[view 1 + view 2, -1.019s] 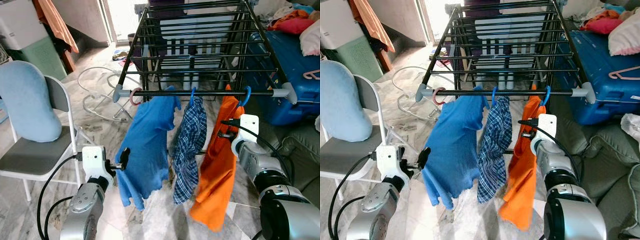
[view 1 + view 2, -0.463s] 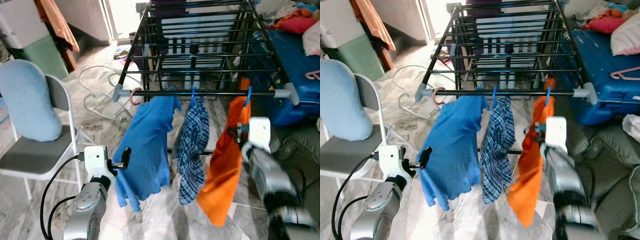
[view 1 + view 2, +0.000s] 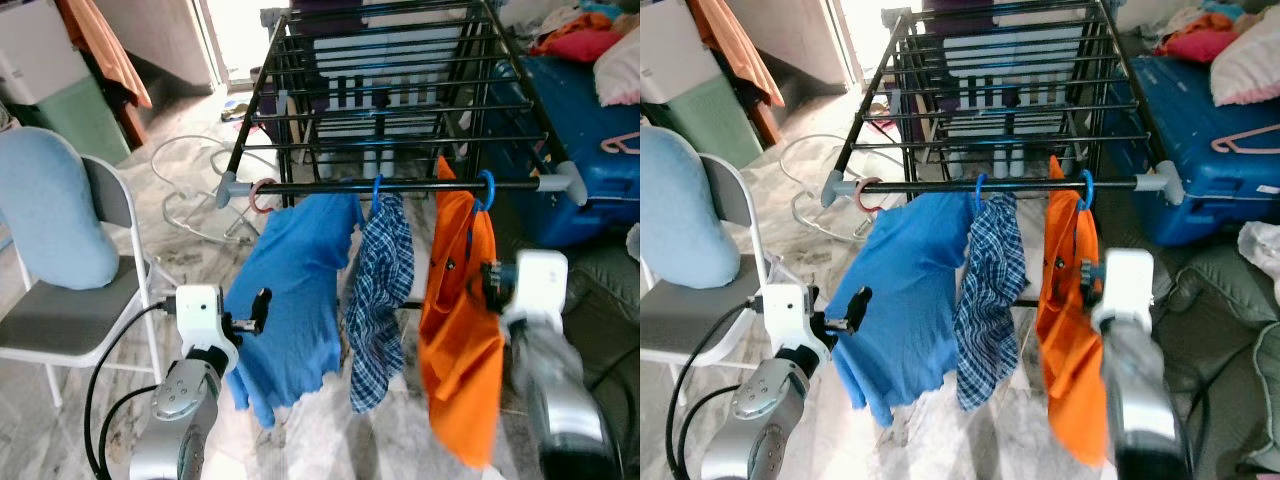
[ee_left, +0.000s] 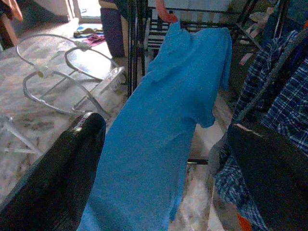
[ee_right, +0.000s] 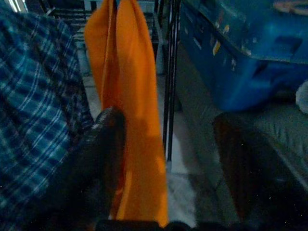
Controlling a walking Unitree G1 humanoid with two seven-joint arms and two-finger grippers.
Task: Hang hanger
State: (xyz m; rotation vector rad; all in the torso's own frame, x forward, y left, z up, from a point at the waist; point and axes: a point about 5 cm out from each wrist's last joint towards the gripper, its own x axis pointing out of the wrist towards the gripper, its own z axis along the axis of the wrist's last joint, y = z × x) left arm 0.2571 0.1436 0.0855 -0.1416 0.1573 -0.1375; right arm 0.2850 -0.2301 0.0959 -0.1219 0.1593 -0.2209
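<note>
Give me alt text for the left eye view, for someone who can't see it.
Three garments hang on hangers from the front bar of a black drying rack: a blue shirt, a plaid shirt and an orange shirt. The right gripper sits open beside the orange shirt; the left gripper, also open, is by the blue shirt. A folding chair stands to the left.

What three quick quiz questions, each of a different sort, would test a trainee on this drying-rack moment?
1. True or false: the orange garment hangs by a blue hanger hook on the black drying rack's front rail.
2. Which garment hangs nearest the left gripper? A. blue T-shirt B. blue-and-white checked shirt C. orange garment
3. Fill in: in the right wrist view, the right gripper has its black fingers ____, with the orange garment between them.

Key: 1 true; 2 A; 3 open.
</note>
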